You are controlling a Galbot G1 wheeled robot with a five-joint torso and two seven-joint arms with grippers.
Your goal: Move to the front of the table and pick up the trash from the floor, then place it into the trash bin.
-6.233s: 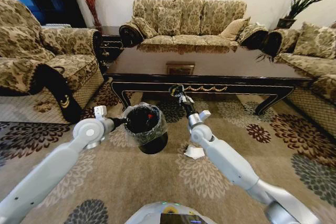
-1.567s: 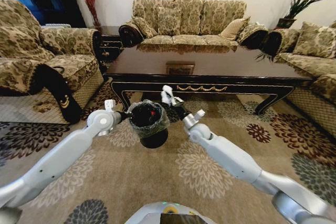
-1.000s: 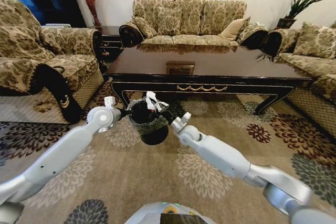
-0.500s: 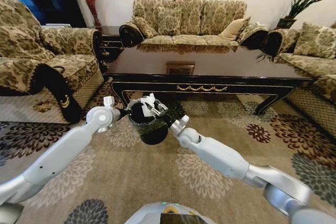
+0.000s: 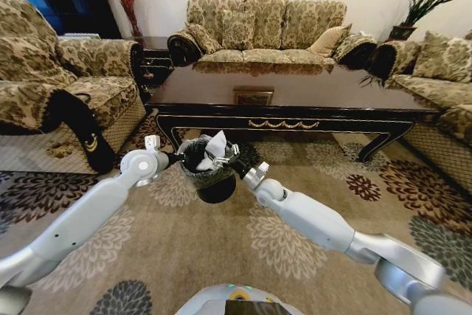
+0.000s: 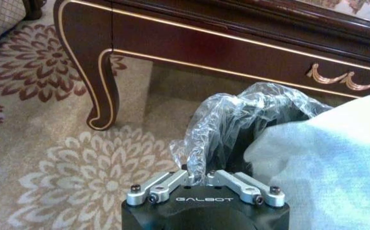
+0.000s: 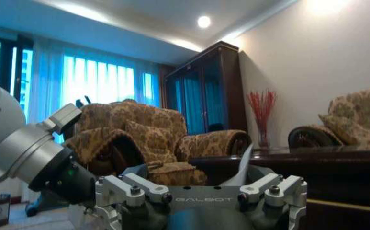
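Step in hand, as judged: drop of crumpled white paper into the trash bin.

The left gripper is clamped on the bin's bagged rim and holds the bin off the floor, in front of the table. The right gripper sits over the bin mouth, jaws open at the white paper, which sticks up above the rim. In the left wrist view the paper looms just beside the plastic bag; how far inside the opening it sits is hard to judge from here.

Advice to you: keep the left arm steady so the bin does not tilt. Lower or tip the right wrist until the paper is below the rim before lifting away, since a light, springy sheet may catch on the loose liner or slide over the edge. Then lift straight up, clear of the bag.

Change against 6.2 s ago: the right gripper was then beside the bin, near a white scrap on the carpet; that patch of carpet is now bare and the gripper is over the bin. Half a second ago the paper lay lower against the rim; it now stands more upright.
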